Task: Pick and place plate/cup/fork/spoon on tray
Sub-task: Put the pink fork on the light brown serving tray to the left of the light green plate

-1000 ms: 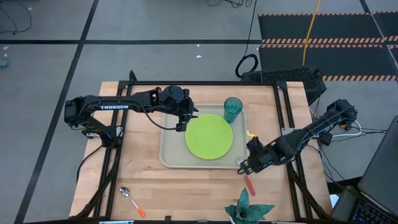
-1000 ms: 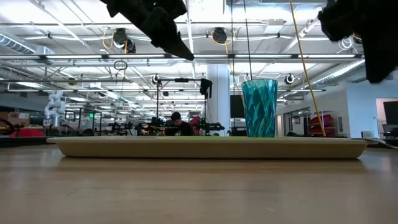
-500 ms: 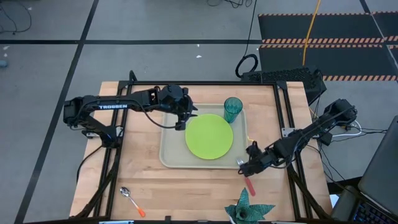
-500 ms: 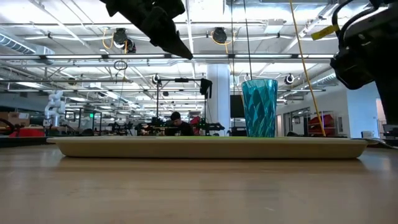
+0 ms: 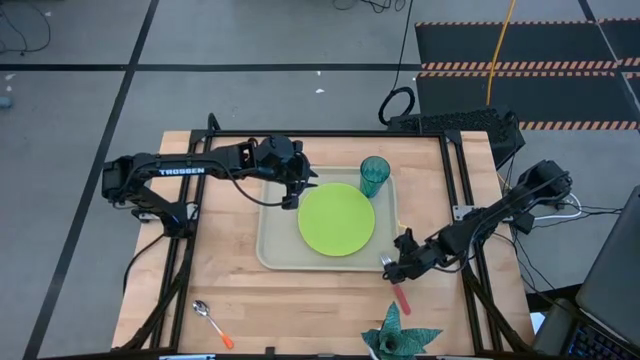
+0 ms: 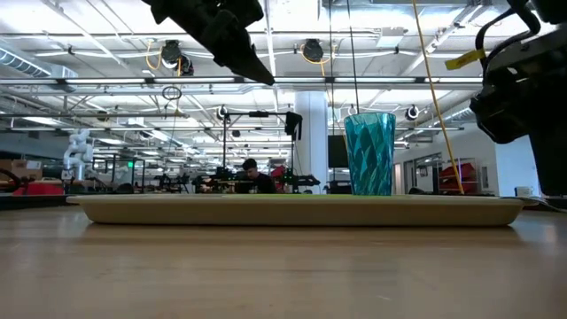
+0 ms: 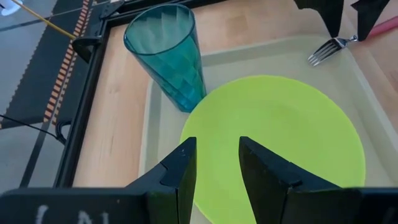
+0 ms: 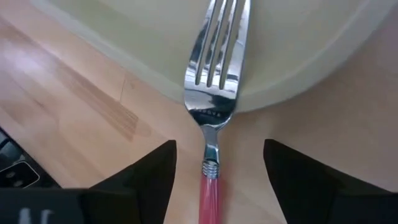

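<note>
Right now we see the right gripper [image 5: 397, 270] low at the tray's [image 5: 272, 255] near right corner, fingers apart, straddling the fork [image 8: 212, 93] without clamping it. Fork tines lie over the tray rim, pink handle on the wooden table [image 5: 300, 300] outside the tray. Left gripper [image 5: 297, 193] hovers over the tray's left side beside the lime-green plate [image 5: 336, 219], fingers apart, holding nothing. Plate sits mid-tray; teal cup [image 5: 375, 175] stands upright at the tray's far right corner, just beside the plate. Orange-handled spoon [image 5: 212, 322] lies on the table near the front left, well apart from the tray.
</note>
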